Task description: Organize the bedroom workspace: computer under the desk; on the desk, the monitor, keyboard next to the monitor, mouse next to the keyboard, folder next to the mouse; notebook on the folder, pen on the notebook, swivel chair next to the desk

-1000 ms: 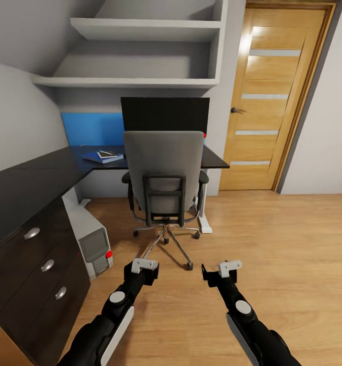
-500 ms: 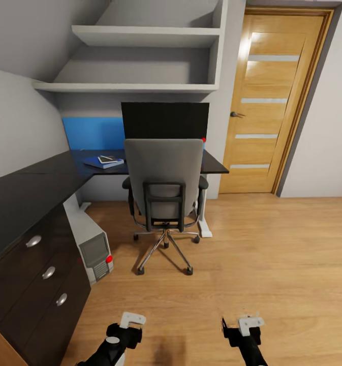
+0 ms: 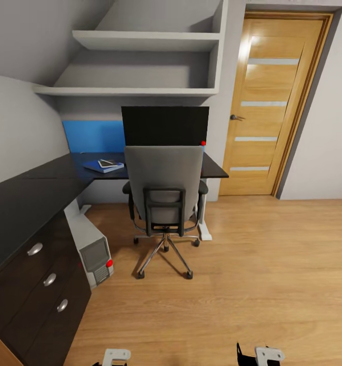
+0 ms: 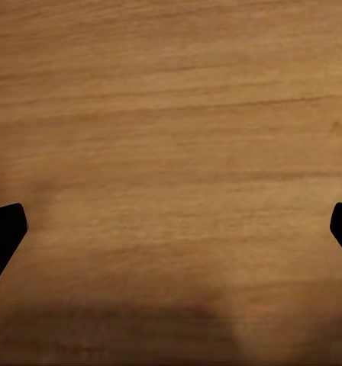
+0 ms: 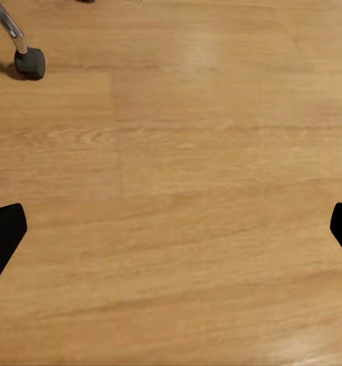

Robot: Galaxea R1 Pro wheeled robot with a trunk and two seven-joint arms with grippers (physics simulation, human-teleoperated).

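Note:
The grey swivel chair (image 3: pixel 164 175) stands tucked against the black desk (image 3: pixel 33 190), its back toward me. Behind it on the desk rises the black monitor (image 3: pixel 165 125). The blue folder (image 3: pixel 100 167) lies on the desk left of the chair, with the small glossy notebook (image 3: pixel 108 163) on top of it. The silver-grey computer (image 3: pixel 93 243) stands on the floor under the desk's left wing. Keyboard, mouse and pen are hidden. My left gripper (image 4: pixel 171 232) and right gripper (image 5: pixel 171 232) both hang open over bare wooden floor; a chair caster (image 5: pixel 30 62) shows in the right wrist view.
Black drawers (image 3: pixel 43 277) fill the desk's near left end. A wooden door (image 3: pixel 270 101) is shut at the back right, and white shelves (image 3: pixel 140 61) hang above the desk. Wooden floor (image 3: pixel 252 264) stretches right of the chair.
Both arms have drawn back and down until only the gripper mounts show at the head view's lower edge. The camera has risen slightly, so the scene sits a little lower.

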